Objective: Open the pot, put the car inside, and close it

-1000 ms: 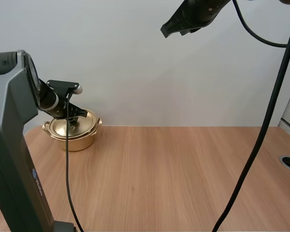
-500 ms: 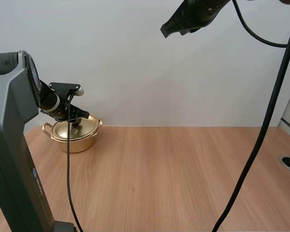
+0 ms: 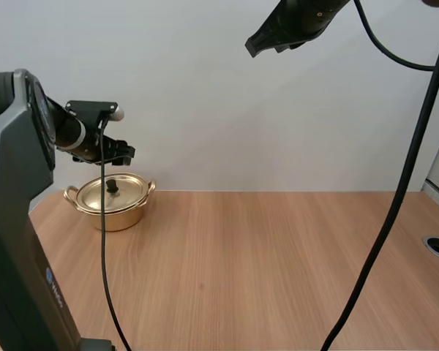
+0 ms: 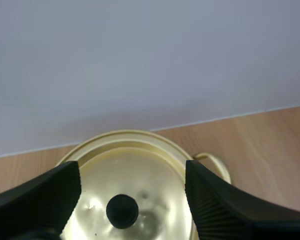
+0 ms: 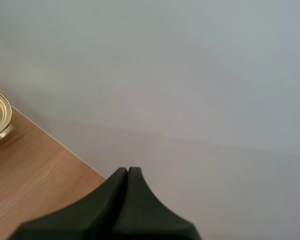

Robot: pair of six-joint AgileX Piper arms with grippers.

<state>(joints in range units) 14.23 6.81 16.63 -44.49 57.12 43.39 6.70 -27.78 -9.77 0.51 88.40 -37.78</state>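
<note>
Pot (image 3: 117, 210), lid (image 3: 121, 193) on, beneath spread left tool (image 4: 132, 172)

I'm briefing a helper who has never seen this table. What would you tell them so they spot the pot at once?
Take the wooden table and look to its far left, by the white wall. There, below the open left gripper, sits the pot, lid on. It is shiny gold, with loop handles and a black knob.
</note>
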